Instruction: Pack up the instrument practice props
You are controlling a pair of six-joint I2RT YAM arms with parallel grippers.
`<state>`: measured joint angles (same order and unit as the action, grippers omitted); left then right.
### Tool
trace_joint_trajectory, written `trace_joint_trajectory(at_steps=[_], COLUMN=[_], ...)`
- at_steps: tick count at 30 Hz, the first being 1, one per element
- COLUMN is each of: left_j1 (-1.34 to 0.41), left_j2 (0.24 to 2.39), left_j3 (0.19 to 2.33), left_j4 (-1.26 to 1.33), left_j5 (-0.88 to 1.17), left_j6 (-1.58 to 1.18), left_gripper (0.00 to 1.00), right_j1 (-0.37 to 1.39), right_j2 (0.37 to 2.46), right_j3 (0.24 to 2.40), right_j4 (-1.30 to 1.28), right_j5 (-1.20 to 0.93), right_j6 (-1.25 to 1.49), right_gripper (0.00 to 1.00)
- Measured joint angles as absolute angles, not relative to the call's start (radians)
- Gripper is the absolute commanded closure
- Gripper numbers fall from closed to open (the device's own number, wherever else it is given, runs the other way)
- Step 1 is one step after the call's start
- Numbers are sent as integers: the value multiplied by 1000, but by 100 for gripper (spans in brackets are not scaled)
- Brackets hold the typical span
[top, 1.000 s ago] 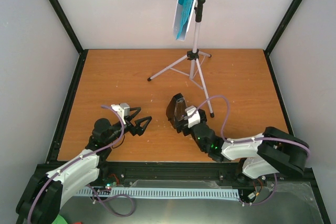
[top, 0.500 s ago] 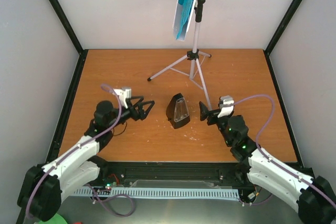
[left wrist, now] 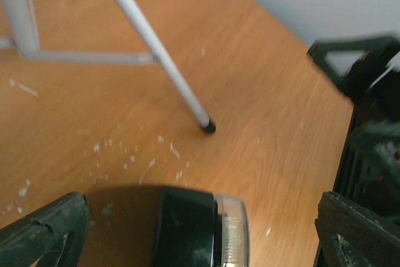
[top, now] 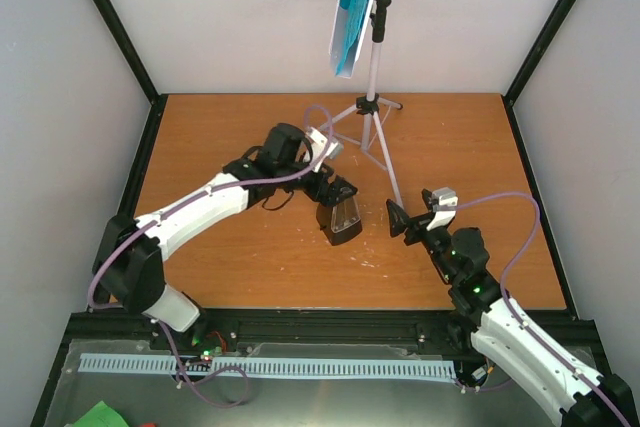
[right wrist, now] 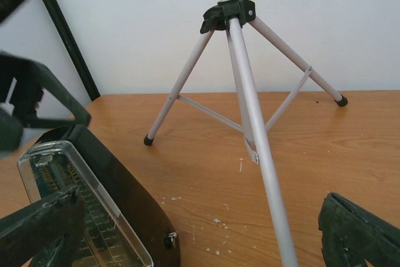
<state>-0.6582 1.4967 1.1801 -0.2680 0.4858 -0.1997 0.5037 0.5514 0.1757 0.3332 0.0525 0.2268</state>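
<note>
Spreading across most of the top view, the orange worktop is seen to carry all the props. The grey music stand is stood on its tripod legs toward the far edge, with the cyan sheet-music pages held high on its tray, well above everything else. None of this is packed yet.

The small black metronome is placed near the middle of the worktop, just left of the stand's near leg. Its narrow end is turned toward the top view's upper edge, and its clear face toward the near side. Whether it is upright or tipped cannot be settled from these views.

The left hand is reached in from the near left and hangs directly over that narrow end. In the left wrist view its fingers are spread wide, one on each side of the metronome, with a gap showing on both sides; nothing is gripped. The right hand is held just to the metronome's right, beside the stand's leg, likewise wide open and empty.

The left hand is judged the nearer and the better lined up. A closing of its fingers across the metronome's narrow width is judged to be all that is called for next.
</note>
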Motion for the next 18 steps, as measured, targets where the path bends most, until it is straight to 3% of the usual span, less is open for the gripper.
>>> trace_joint_trajectory(at_steps=[10, 18], left_j1=[-710, -716], left_j2=[1562, 1547], left_j3=[1191, 1164], left_j4=[-379, -331], left_j5=[429, 399], left_j6=[-10, 53], left_gripper=[1, 21], right_j1=[503, 503], right_j2=[508, 511], right_j3=[147, 141], right_j4=[332, 333], right_j5=[37, 36], right_j6=[231, 234], right_gripper=[0, 0])
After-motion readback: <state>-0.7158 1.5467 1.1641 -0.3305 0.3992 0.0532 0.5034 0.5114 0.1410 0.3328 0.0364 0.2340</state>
